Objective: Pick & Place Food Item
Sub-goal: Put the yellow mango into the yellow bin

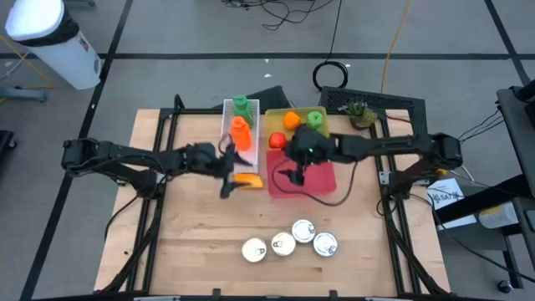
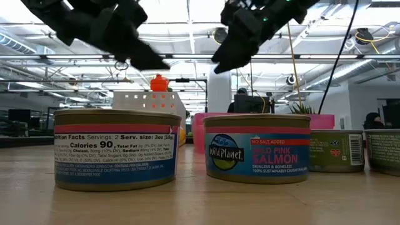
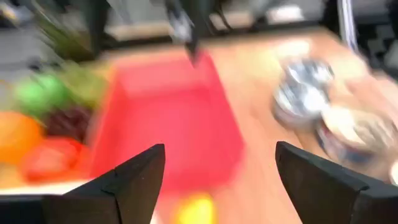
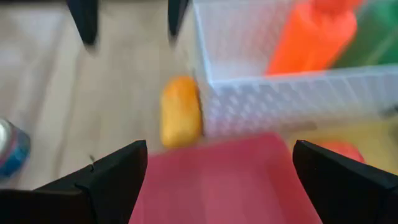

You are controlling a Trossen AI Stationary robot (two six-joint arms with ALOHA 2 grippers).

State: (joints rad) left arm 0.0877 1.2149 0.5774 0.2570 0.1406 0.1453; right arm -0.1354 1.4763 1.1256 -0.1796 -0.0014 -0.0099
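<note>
High view: a pale wooden table (image 1: 201,234) carries a white perforated plastic basket (image 1: 228,125), a red plastic bin (image 1: 322,184) and a yellow-green tray (image 1: 316,114) side by side near the far middle.
Food item: a small yellow-orange oblong piece of food (image 1: 247,179) lies on the bare wood, just beside the white basket's near corner and just left of the red bin; the right wrist view shows it (image 4: 180,118) touching or nearly touching the basket wall.
Left gripper: the left gripper (image 1: 226,174) sits just left of the yellow-orange piece, its fingers spread apart with nothing between them; in the left wrist view the two dark fingers (image 3: 134,180) frame the red bin (image 3: 168,118) with an empty gap.
Right gripper: the right gripper (image 1: 294,176) hangs over the red bin, fingers wide apart and empty.
Basket contents: an orange plastic bottle (image 1: 241,134) and a green plastic bottle (image 1: 242,105) stand inside the white basket.
Tray contents: an orange round fruit (image 1: 291,120) and a red round fruit (image 1: 276,140); the green items are too small to tell.
Cans: four round metal cans (image 1: 288,240) sit in a loose row near the table's front edge, well apart from the bins.
Low view: both arms hang above the table, and the cans' labels fill the foreground, one reading pink salmon (image 2: 257,149).
</note>
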